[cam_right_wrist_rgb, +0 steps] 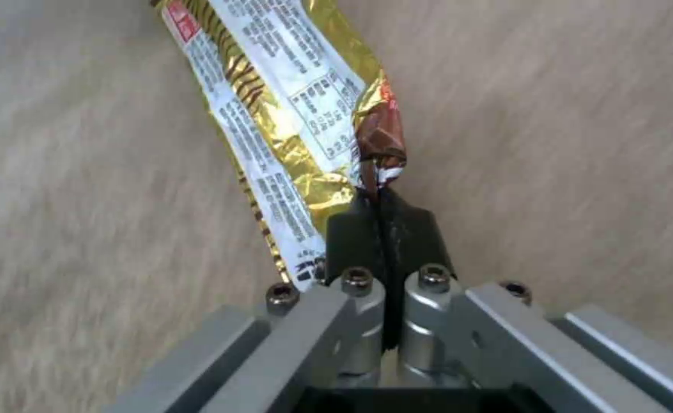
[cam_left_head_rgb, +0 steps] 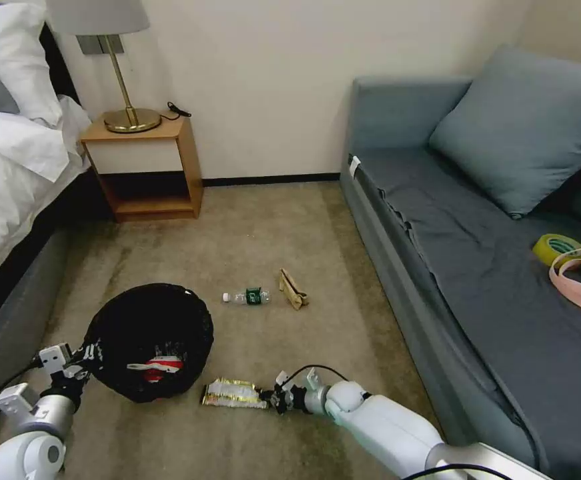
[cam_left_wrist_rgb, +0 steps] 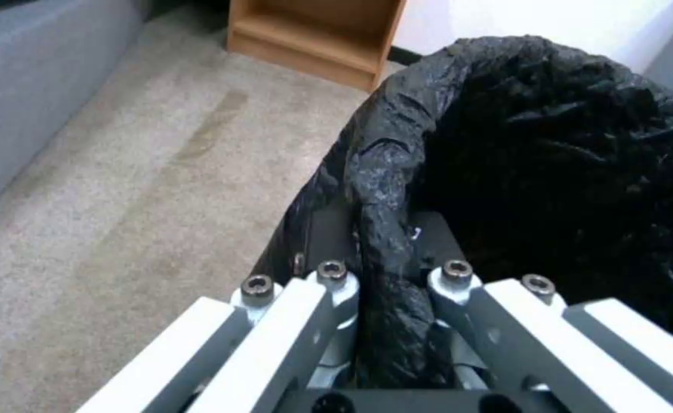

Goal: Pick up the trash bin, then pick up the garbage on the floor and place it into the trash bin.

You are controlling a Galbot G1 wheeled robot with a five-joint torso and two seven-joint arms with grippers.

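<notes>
Black crinkled plastic lines the trash bin (cam_left_head_rgb: 150, 340), which sits low at the carpet's near left, close to the grey bed base. The left gripper (cam_left_head_rgb: 83, 357) has its fingers clamped on the bin's near-left rim; in the left wrist view the bag's rolled edge (cam_left_wrist_rgb: 386, 229) runs straight down between the two dark pads, one inside the bin and one outside. Inside the bin lies a red-and-white snack wrapper (cam_left_head_rgb: 160, 365).

Just to the right of the bin, the yellow-silver snack wrapper (cam_left_head_rgb: 233, 393) stretches along the carpet (cam_left_head_rgb: 250, 233). The right gripper (cam_left_head_rgb: 271, 399) reaches in from the near right, and its fingers are pressed together on the wrapper's right end. The right wrist view shows the dark pads (cam_right_wrist_rgb: 352, 235) meeting on the wrapper's crumpled brown tip (cam_right_wrist_rgb: 379, 155), with the gold and white foil trailing away from them.

Farther out, near the middle of the carpet, a clear bottle with a green label (cam_left_head_rgb: 247, 297) lies on its side. Just beside it, towards the sofa (cam_left_head_rgb: 437, 220), lies a tan folded cardboard piece (cam_left_head_rgb: 293, 289), apart from the bottle. A wooden nightstand (cam_left_head_rgb: 147, 167) stands at the carpet's far left against the wall.
</notes>
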